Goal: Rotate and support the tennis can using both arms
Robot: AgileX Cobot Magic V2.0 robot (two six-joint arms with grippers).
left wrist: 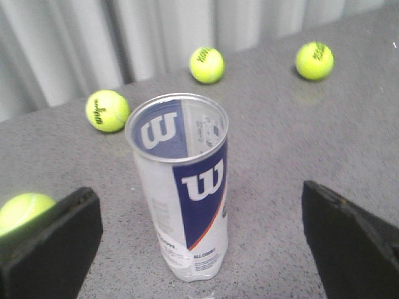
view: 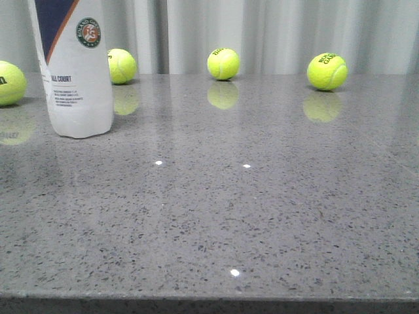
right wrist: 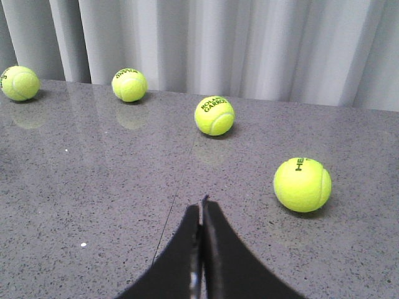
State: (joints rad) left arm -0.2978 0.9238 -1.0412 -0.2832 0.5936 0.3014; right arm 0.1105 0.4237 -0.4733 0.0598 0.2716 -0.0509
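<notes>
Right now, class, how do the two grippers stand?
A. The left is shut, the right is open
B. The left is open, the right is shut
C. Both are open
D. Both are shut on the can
B: the left gripper has its fingers spread wide either side of the can without touching it, while the right gripper has its fingers pressed together, holding nothing.

Can upright, table far-left
</notes>
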